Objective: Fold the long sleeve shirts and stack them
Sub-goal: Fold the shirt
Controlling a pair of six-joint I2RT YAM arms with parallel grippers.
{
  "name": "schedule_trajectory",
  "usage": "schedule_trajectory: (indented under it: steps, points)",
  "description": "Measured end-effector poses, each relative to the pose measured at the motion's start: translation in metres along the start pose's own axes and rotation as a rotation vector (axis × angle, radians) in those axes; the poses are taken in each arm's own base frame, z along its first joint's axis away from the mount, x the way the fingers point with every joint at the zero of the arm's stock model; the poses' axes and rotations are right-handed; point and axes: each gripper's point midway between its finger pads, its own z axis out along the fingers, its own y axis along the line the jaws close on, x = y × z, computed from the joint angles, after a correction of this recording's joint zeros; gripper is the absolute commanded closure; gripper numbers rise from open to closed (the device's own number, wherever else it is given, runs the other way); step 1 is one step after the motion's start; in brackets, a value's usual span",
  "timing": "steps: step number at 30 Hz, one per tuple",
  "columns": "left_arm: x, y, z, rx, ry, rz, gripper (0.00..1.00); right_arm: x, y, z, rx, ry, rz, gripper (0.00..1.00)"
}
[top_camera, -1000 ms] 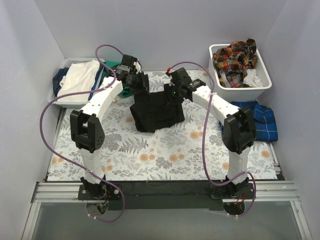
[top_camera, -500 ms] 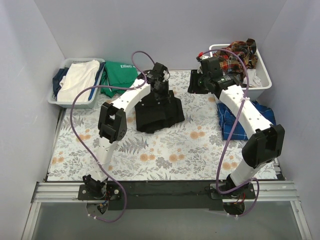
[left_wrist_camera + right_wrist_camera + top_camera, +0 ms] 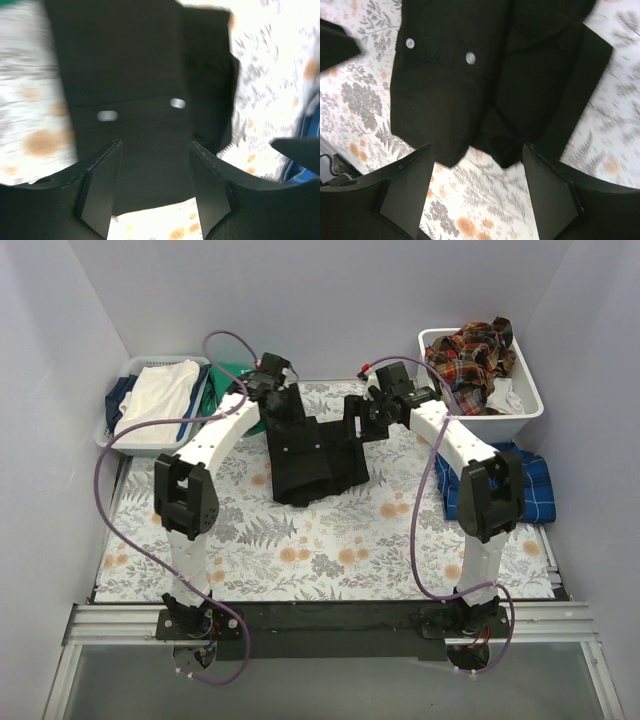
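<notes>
Black shirt [image 3: 315, 455] sits in a rough folded bundle mid-worktop [image 3: 250, 550], two buttons showing. Left claw [image 3: 283, 412] is over its far-left corner, jaws apart, gripping nothing. Right claw [image 3: 360, 420] is over its far-right edge, jaws wide apart, nothing between them. Blue plaid shirt [image 3: 528, 475] lies at the worktop's right edge, beside the right arm. Red-orange plaid shirts [image 3: 468, 355] are heaped in the white bin [image 3: 530, 408], far right.

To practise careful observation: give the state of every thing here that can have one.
Large black cloth shirt: partly folded, lying flat.
Left hand: open, empty.
Right hand: open, empty.
Blue plaid cloth shirt: folded, lying flat.
Red-orange plaid cloth shirts: heaped in white plastic bin.
</notes>
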Motion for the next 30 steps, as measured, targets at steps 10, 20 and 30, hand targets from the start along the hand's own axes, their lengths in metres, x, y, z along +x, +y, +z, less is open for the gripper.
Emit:
schedule_trajectory:
  steps: [10,20,30]
  points:
    - [-0.024,0.069,-0.028,-0.085,-0.063,-0.111,0.45,0.010,0.012,0.095,-0.156,0.127,0.022,0.20]
    - [-0.015,0.087,-0.021,-0.102,-0.024,-0.136,0.46,0.020,0.033,0.120,-0.228,0.157,0.010,0.43]
    - [-0.018,0.103,-0.020,-0.102,-0.012,-0.161,0.47,0.032,0.033,0.136,-0.234,0.194,0.039,0.99]
